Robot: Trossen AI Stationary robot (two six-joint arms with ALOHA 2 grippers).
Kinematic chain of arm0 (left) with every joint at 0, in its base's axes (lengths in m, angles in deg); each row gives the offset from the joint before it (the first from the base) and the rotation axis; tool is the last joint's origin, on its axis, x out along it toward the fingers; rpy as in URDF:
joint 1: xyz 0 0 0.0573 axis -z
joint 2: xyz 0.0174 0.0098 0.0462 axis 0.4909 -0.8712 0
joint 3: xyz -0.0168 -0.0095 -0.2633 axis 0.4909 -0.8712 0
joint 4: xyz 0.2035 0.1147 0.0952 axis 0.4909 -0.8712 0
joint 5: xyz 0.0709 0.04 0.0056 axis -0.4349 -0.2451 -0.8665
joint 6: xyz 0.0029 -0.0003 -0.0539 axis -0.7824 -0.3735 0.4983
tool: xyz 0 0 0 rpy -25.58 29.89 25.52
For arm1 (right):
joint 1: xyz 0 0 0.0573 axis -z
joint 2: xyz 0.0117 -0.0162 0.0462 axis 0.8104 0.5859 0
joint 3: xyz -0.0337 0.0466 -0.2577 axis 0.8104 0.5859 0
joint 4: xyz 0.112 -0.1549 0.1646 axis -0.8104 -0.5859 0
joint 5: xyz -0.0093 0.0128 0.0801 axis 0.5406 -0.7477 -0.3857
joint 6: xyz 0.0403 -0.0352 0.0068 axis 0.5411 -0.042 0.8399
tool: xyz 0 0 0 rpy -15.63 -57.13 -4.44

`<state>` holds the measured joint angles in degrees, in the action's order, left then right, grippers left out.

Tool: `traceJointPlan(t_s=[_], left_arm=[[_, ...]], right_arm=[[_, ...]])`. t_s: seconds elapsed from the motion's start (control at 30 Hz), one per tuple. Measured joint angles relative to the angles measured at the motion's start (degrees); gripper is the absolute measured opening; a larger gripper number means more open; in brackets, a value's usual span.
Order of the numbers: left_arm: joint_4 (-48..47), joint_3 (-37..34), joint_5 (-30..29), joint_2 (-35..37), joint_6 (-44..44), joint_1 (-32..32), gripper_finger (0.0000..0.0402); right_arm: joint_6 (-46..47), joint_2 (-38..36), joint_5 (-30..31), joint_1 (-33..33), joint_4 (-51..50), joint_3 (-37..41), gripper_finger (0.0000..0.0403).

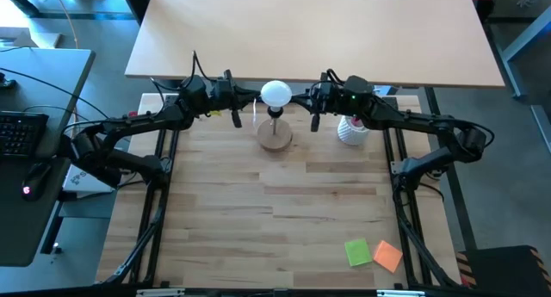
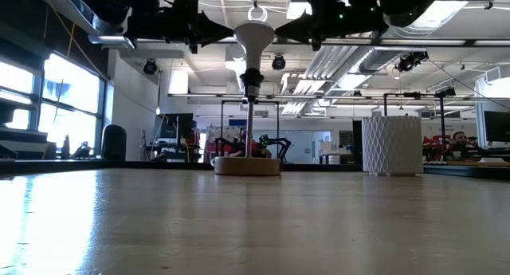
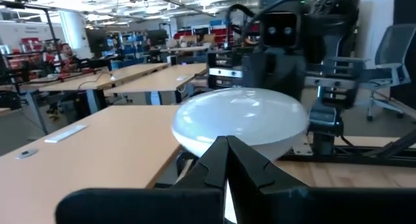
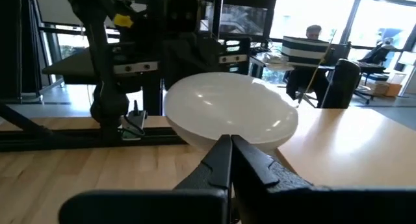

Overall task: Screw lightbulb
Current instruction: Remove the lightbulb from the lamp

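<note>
The white lightbulb [image 1: 275, 94] stands upright with its narrow end down in the black socket [image 2: 251, 77] of the round wooden lamp base [image 2: 247, 166], near the table's far edge. My left gripper [image 1: 248, 99] is shut, level, its tips at the bulb's left side. My right gripper [image 1: 303, 99] is shut, level, its tips at the bulb's right side. Each wrist view shows the globe [image 3: 239, 122] [image 4: 229, 113] just beyond the closed fingertips, with the other arm behind it. My left gripper points its shut fingertips [image 3: 221, 146] level at the globe's left side, from the table's left; I cannot tell whether they touch it. My right gripper points its shut fingertips [image 4: 227, 146] level at the globe's right side, from the table's right; I cannot tell whether they touch it.
A white ribbed cup [image 1: 353, 131] stands just right of the lamp base, under my right arm. A green note [image 1: 358, 251] and an orange note [image 1: 388, 256] lie at the near right. A second tabletop [image 1: 318, 30] lies beyond the far edge.
</note>
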<state>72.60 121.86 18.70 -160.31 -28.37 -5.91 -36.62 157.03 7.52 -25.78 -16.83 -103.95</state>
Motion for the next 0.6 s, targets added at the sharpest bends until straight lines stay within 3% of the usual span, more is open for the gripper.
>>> traceJointPlan(t_s=[0.6], left_arm=[[-2.6,0.0,0.7,-0.1,-1.3,4.8,0.0]], right_arm=[[3.6,3.8,1.5,3.3,5.9,-0.1,0.0]])
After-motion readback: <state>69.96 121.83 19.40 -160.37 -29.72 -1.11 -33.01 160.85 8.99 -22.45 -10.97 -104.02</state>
